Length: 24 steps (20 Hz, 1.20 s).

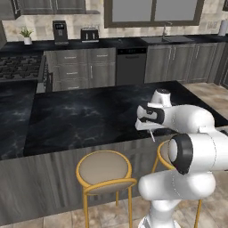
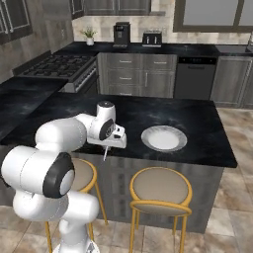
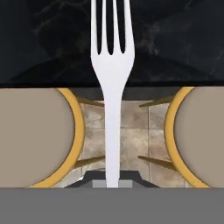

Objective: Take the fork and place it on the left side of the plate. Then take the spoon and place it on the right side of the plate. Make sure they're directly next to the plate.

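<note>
Fingers [image 2: 107, 147] clamped on the fork [image 3: 112, 83] — lifted, not yet set at the plate [image 2: 164, 138]'s nine o'clock; spoon step remains — worktop [image 2: 207, 133] placement pending.

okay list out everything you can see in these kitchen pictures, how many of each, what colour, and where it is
fork: one, light silver, held in the pincer, tines pointing away over the island's front edge
plate: one, white-grey, on the island near its front edge
island counter: one, black marble top, grey wood front
stools: two, tan seats with yellow frames, at the island's front
stove: one, dark, on the left counter run
coffee machine: one, black, on the back counter
toaster: one, black, beside the coffee machine
potted plant: one, green in a white pot, on the back counter
dishwasher: one, dark, under the back counter
pincer: one, shut on the fork, left of the plate
</note>
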{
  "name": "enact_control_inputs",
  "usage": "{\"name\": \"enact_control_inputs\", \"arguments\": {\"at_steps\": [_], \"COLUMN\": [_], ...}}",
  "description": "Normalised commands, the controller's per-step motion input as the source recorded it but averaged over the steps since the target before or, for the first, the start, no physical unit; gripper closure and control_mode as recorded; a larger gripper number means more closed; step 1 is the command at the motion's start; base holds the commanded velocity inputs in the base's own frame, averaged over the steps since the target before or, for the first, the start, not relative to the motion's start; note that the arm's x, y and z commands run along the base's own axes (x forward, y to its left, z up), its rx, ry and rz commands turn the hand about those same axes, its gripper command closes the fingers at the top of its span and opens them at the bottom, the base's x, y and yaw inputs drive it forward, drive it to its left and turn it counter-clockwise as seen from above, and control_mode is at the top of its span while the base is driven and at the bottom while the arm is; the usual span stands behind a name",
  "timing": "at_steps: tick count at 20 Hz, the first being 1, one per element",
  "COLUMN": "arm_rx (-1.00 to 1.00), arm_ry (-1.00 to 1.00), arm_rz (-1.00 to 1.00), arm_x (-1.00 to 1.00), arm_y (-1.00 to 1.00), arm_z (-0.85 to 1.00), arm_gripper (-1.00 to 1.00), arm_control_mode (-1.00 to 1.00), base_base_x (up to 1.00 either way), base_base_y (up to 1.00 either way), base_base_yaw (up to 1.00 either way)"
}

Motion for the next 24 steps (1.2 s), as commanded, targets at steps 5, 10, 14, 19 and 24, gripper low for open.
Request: {"name": "enact_control_inputs", "arguments": {"at_steps": [5,10,14,19,24], "arm_rx": [-0.07,-0.1,-0.05,0.0,0.0], "arm_ry": [0.0,-0.01,-0.03,-0.04,0.0], "arm_rz": [-0.05,-0.03,0.0,0.0,0.0], "arm_x": [0.77,0.56,0.36,0.54,0.61], "arm_y": [-0.08,-0.24,-0.41,-0.18,-0.01], "arm_z": [-0.02,-0.1,-0.1,-0.04,-0.22], "arm_gripper": [1.0,1.0,1.0,1.0,1.0], "arm_control_mode": [-1.0,-1.0,-1.0,-1.0,-1.0], "base_base_x": [0.0,0.0,0.0,0.0,0.0], "base_base_y": [0.0,0.0,0.0,0.0,0.0], "base_base_yaw": [0.0,0.0,0.0,0.0,0.0]}}
